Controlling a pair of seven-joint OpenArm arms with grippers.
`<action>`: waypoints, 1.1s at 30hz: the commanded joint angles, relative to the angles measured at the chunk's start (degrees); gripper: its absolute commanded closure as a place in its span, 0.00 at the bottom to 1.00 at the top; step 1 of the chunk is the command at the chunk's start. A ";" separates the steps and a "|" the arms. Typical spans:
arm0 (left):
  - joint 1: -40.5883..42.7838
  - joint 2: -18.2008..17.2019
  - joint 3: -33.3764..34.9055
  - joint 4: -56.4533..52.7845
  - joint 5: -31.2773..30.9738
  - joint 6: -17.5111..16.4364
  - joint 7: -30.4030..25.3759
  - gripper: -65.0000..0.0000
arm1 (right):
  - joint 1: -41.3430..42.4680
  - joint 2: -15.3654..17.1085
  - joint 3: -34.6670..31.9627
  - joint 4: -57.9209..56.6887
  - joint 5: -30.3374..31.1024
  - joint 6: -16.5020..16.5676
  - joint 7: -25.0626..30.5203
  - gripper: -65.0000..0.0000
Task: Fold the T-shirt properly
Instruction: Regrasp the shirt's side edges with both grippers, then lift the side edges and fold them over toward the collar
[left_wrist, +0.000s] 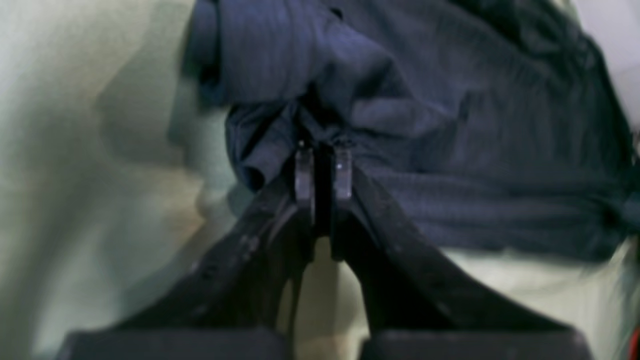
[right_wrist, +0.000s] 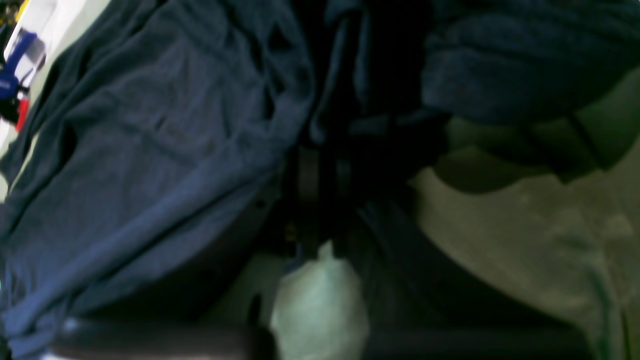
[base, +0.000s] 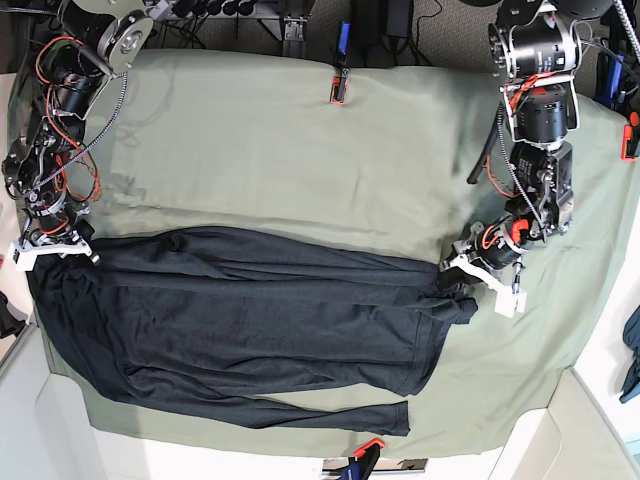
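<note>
Lying crosswise, the dark T-shirt (base: 250, 320) shows long wrinkles.

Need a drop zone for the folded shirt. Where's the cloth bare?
Bare green table cloth spans the far half, between both arms, above the T-shirt. A smaller patch lies near-right, below the left pincer. The near-left is crowded: shirt reaches the edge, right pincer at its corner.

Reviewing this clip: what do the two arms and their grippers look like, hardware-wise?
Both arms are black and silver metal with exposed red, black and orange cables. The left gripper has matte black tapered fingers with greyish tips. The right gripper looks similarly dark, but its view is dim. White parts sit near both wrists.
</note>
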 joint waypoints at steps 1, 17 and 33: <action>-0.70 -2.29 -0.24 2.27 0.04 -0.46 1.75 1.00 | 0.63 0.33 -0.15 1.79 0.98 0.83 -2.14 1.00; 18.14 -17.90 -0.39 32.63 -8.02 -1.81 12.90 1.00 | -20.57 0.33 -0.15 32.70 11.65 1.18 -15.78 1.00; 45.31 -18.91 -15.87 42.40 -10.14 -8.04 12.66 1.00 | -36.89 0.28 -0.15 41.40 13.57 1.70 -17.46 1.00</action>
